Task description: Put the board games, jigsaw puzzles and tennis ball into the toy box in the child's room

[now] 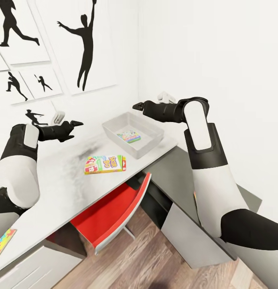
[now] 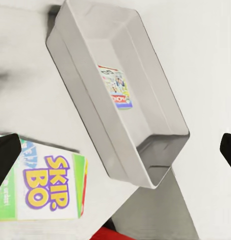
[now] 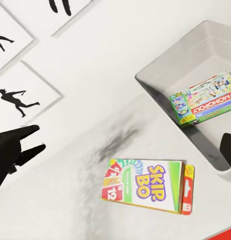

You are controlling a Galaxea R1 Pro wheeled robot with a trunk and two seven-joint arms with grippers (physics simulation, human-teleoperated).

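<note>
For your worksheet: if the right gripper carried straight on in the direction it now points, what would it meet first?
Probably the white wall. In the head view the right gripper points leftward, above the toy box's far rim, toward the silhouette pictures. Nothing seems to stand between, though depth is hard to judge; a slight downward tilt would meet the table instead.

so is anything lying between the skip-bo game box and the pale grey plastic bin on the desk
No. In the head view, bare light grey desk top separates the green-and-white Skip-Bo game box from the pale grey plastic bin; the right wrist view shows the same.
</note>
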